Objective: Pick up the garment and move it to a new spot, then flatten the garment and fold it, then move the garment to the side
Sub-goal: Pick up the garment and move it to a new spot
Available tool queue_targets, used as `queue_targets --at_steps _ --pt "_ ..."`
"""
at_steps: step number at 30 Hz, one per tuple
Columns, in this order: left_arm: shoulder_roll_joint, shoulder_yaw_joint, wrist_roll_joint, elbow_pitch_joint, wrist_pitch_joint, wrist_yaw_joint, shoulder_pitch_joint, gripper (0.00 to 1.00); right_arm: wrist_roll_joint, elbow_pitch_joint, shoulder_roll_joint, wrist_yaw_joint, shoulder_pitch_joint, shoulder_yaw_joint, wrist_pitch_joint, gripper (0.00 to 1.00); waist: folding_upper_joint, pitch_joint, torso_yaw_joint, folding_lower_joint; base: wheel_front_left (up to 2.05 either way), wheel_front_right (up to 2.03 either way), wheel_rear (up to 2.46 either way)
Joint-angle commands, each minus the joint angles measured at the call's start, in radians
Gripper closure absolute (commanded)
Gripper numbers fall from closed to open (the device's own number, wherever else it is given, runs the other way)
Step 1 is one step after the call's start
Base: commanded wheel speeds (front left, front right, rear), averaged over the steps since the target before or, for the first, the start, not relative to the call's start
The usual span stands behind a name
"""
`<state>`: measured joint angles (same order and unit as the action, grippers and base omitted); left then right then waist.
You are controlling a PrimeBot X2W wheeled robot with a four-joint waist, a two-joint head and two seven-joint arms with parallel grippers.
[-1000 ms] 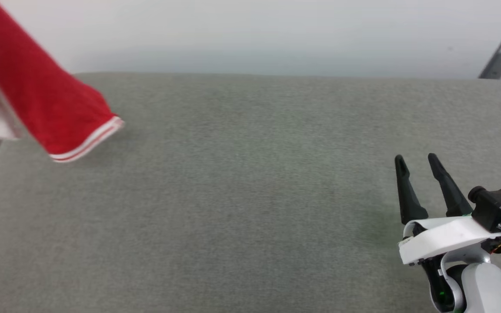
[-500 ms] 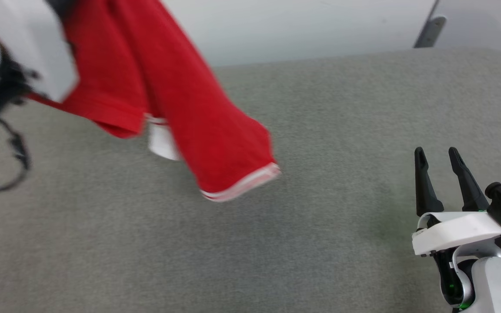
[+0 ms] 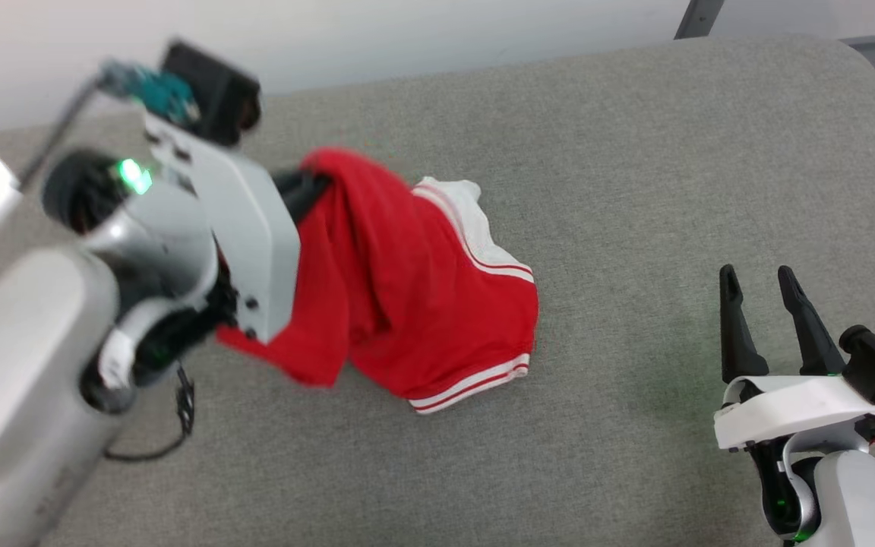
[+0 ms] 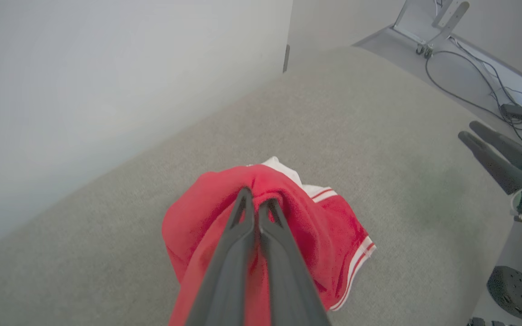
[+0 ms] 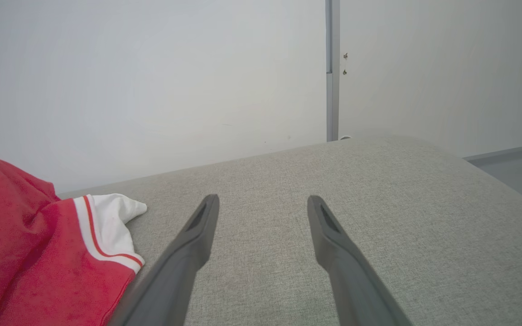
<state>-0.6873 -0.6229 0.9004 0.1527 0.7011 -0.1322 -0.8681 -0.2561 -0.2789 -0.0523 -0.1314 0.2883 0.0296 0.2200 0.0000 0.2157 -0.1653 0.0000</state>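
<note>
The garment is a red bunch with a white sleeve and red-white striped trim, its lower part resting in a heap on the grey padded surface. My left gripper is shut on a fold at the top of the garment, with the cloth draped down around its fingers. In the head view the left gripper enters the red cloth from the left, its tips buried in it. My right gripper stands open at the lower right, well clear of the garment, with nothing between its fingers.
A pale wall runs along the far edge of the grey surface. The surface rounds off at the right, with floor, cables and a metal stand beyond. A grey post stands against the wall.
The head camera has swung. The garment hung in the air before and now its lower part lies heaped on the surface, still in my left gripper. The right gripper stays open.
</note>
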Motion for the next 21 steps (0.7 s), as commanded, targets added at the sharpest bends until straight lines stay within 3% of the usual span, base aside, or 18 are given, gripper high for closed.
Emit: queue_targets --at_steps 1,11,21 --pt "0.003 -0.013 -0.006 -0.017 -0.009 0.004 0.033 1.00 -0.014 -0.006 0.003 0.001 0.009 -0.003 0.008 0.00 0.0000 0.005 -0.003 0.0000 0.00 0.00 0.00" --pt "0.045 -0.103 0.006 -0.221 -0.033 0.031 0.170 1.00 -0.021 -0.034 0.002 0.001 0.027 -0.054 0.026 0.00 0.0000 0.010 -0.003 0.0000 0.00 0.00 0.00" --pt "0.089 -0.172 0.012 -0.410 -0.023 0.128 0.175 1.00 -0.033 -0.047 0.003 0.001 0.043 -0.092 0.035 0.00 0.0000 0.012 0.006 0.0000 0.00 0.00 0.00"
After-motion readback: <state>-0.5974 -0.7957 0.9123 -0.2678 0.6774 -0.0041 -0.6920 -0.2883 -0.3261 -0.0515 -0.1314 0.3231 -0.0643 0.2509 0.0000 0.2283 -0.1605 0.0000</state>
